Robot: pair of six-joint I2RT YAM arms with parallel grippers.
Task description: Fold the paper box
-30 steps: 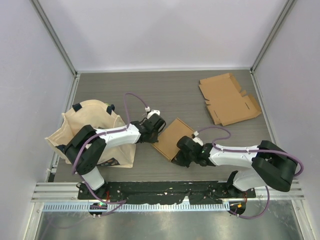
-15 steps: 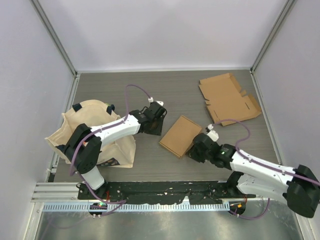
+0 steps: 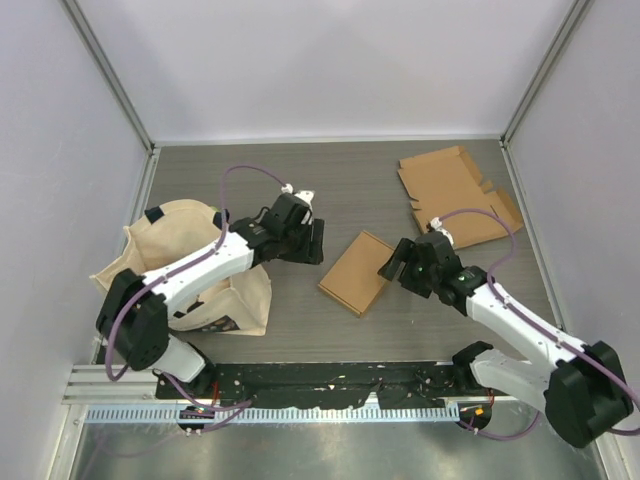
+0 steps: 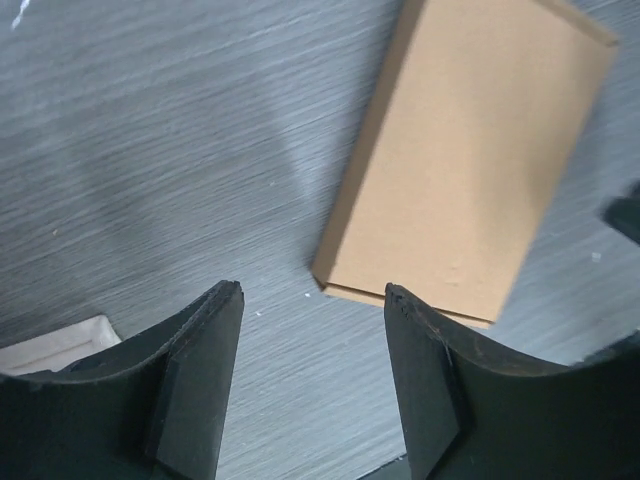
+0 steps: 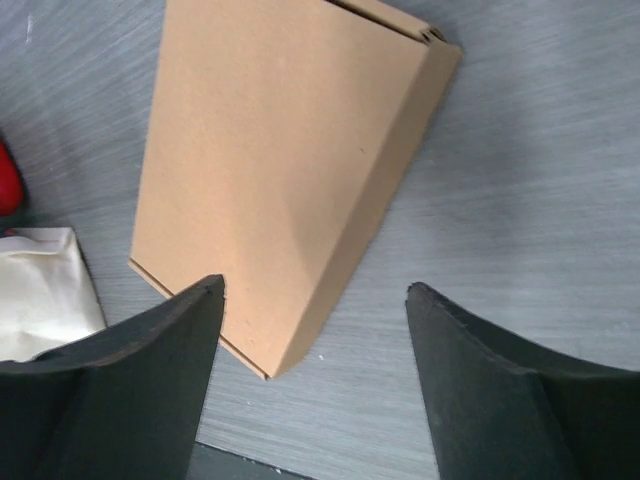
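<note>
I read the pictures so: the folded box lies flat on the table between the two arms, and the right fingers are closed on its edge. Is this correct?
Not quite. The right fingers are open, not closed on the folded box; the right wrist view shows them spread wide with the box lying free. The rest of your statement is right.

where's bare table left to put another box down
Widest bare patch: the back of the table, behind the tote bag, left of the flat cardboard. A narrower strip lies in front of the folded box, toward the arm bases. Crowded: the middle, where left gripper and right gripper flank that box.
</note>
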